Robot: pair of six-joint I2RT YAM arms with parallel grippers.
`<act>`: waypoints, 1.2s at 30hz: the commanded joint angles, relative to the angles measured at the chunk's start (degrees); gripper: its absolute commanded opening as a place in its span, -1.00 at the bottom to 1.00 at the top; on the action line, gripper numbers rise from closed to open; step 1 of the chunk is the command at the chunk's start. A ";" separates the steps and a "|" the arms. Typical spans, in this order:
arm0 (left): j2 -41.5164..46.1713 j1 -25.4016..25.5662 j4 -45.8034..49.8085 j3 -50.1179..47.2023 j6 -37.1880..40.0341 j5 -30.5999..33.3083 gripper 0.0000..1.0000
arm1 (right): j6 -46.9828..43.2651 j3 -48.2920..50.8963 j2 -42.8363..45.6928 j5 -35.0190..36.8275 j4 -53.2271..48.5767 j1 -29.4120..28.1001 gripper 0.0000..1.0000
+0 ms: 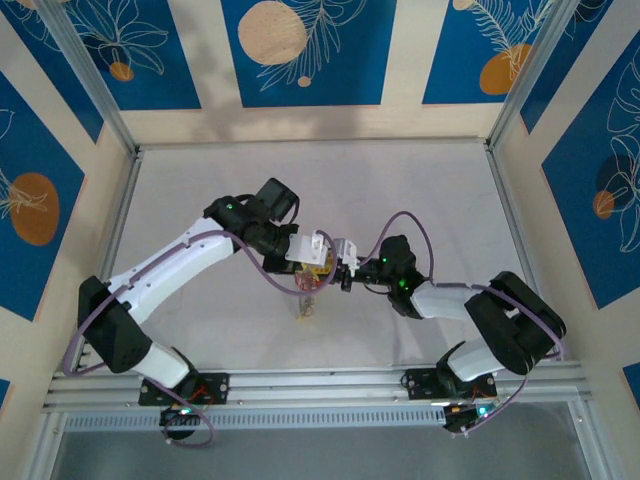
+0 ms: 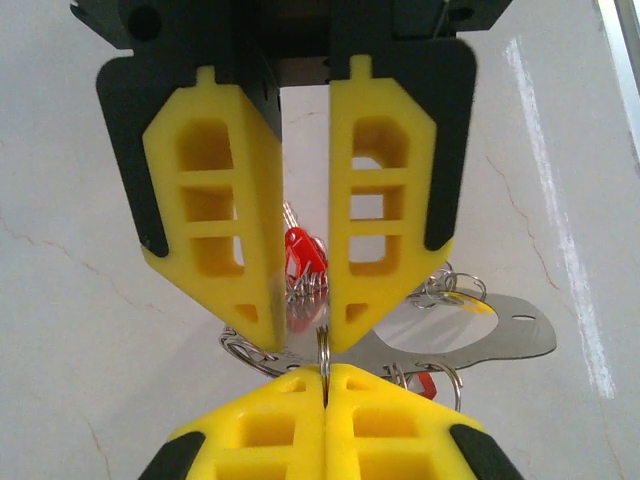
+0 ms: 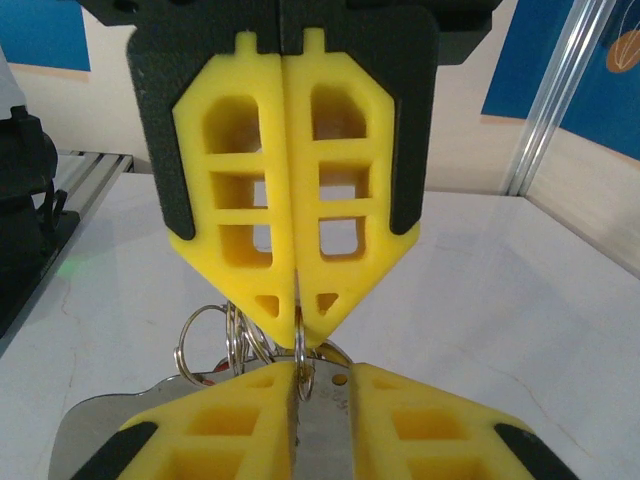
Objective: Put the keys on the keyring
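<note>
Black-and-white arms (image 1: pixel 170 265); looping purple cables (image 1: pixel 400 213); yellow windowed fingers (image 3: pixel 197 180).

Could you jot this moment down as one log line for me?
left gripper: shut on metal plate | right gripper: closing on small ring | plate: held above table

Left pincer (image 2: pixel 302 345) faces right pincer (image 3: pixel 297 328); table (image 1: pixel 200 190) around open.
</note>
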State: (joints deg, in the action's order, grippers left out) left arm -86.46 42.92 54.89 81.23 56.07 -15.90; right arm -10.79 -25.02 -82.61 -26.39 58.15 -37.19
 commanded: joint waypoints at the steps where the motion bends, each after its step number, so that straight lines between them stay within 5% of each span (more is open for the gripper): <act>1: -0.30 0.51 2.28 1.40 0.70 -1.14 -1.00 | -0.07 -1.35 -0.61 -0.47 0.37 -0.67 -0.60; 8: -0.03 0.47 -0.40 -0.20 -0.79 -3.74 -1.00 | 1.16 -1.27 -1.62 -0.28 1.80 -1.30 -0.77; 12: 1.28 -0.64 -2.40 -1.69 -1.45 -5.75 -0.66 | 1.89 -0.18 -2.19 0.10 5.78 -1.22 -1.00; 17: 3.90 -4.41 -5.08 -5.30 -0.76 -9.58 -0.60 | 3.73 1.93 -2.82 -0.84 12.06 -0.30 -1.00; 36: 4.03 -7.15 -12.53 -12.68 -1.20 -15.31 -1.00 | 6.99 2.98 -4.58 -1.49 19.81 0.85 -1.00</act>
State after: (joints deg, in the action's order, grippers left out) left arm -82.46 35.88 42.61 69.30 54.15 -28.53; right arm -4.45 -22.00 -87.07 -27.68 72.25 -36.51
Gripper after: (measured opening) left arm 0.042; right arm 0.061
